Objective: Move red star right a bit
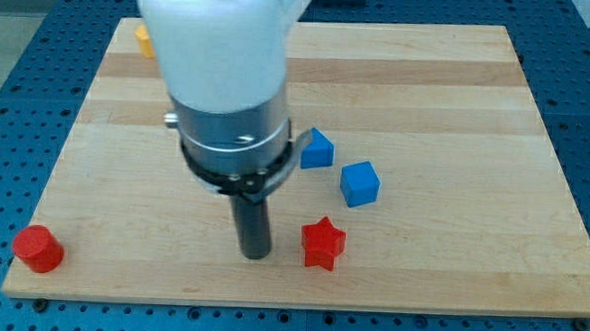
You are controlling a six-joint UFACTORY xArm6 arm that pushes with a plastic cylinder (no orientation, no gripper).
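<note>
The red star (323, 243) lies on the wooden board (457, 113), below the view's middle. My tip (255, 254) stands just to the star's left, a small gap apart from it. Two blue blocks lie above and to the right of the star: a blue cube (359, 183) and a smaller blue block (317, 149). The arm's white and grey body (224, 73) hides the board's upper left middle.
A red cylinder-like block (38, 248) sits at the board's bottom left corner. A yellow-orange block (144, 40) peeks out at the top left, partly hidden by the arm. A blue perforated table surrounds the board.
</note>
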